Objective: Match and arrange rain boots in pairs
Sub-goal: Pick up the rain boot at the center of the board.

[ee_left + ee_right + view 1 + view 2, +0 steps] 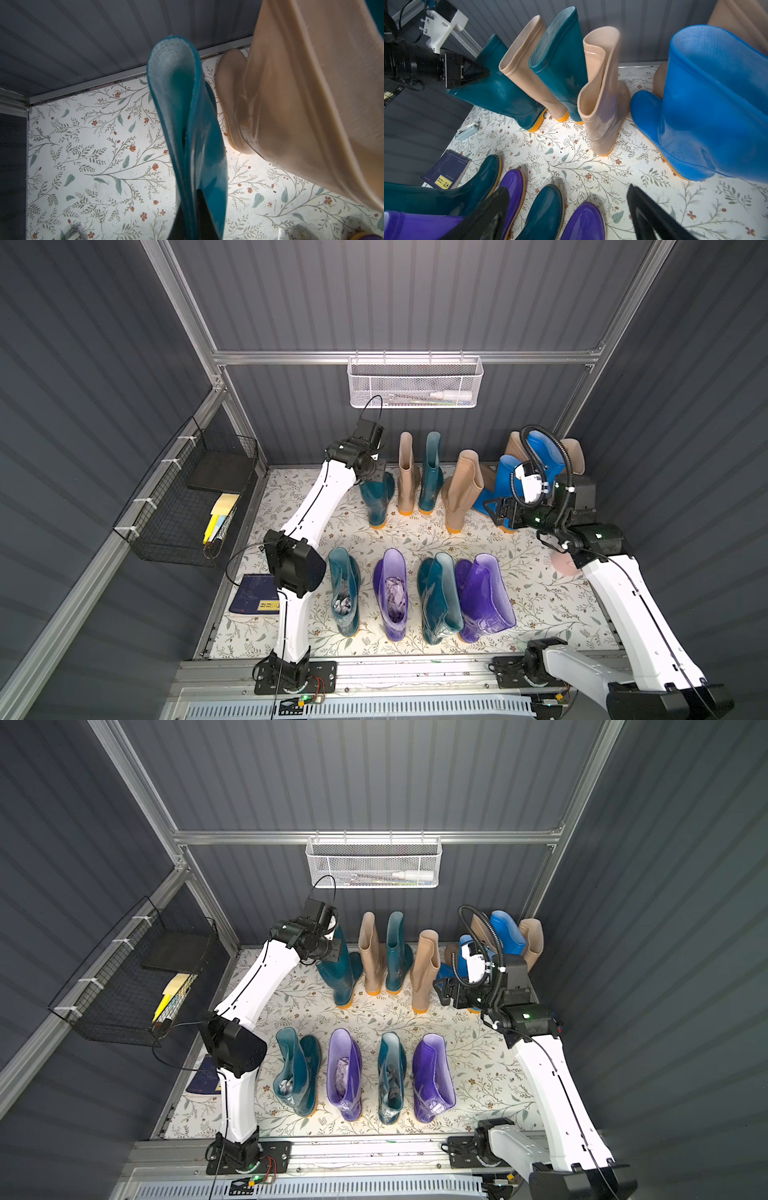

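My left gripper (480,72) is pressed together on the cuff of the tall glossy dark teal rubber rain boot with an orange sole (377,504). That boot stands leftmost in the back row, leaning, just beside a tall beige rubber rain boot (406,479). In the left wrist view the shaft folds nearly flat under my pinch, so I judge the rubber soft and floppy up high and stiffer toward the foot. The outside is glossy and probably slippery. The woven lining inside the rim should give 1 pad a better bite, so the cuff edge seems the right hold. The boot looks light but long, and I expect the foot to swing below my grip. My right gripper (494,512) is spread wide and empty, near a bright blue rubber rain boot (708,104). Nearer me, front-row teal boots (345,593) and purple boots (392,593) alternate in a line of 4.
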Controlling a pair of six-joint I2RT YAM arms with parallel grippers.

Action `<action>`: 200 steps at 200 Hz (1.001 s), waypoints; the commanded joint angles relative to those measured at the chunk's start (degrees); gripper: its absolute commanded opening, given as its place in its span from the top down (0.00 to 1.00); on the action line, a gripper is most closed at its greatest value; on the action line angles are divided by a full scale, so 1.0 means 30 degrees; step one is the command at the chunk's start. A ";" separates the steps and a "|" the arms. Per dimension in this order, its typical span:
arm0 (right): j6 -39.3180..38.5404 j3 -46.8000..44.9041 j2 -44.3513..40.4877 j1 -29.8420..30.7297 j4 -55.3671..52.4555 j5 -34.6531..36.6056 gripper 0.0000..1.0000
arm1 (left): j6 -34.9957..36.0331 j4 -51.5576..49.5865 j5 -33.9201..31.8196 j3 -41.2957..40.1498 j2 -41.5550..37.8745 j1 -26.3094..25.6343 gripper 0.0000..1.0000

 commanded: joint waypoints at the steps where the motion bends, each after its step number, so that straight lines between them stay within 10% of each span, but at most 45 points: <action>1: -0.0114 0.0440 -0.0027 0.0078 -0.0164 0.0041 0.09 | 0.0288 0.1065 -0.0946 0.1402 -0.1068 0.0073 1.00; 200: -0.0128 0.0227 0.0588 0.0078 0.0051 0.0114 0.10 | 0.4822 0.2952 -0.5658 0.1525 -0.1306 0.3771 1.00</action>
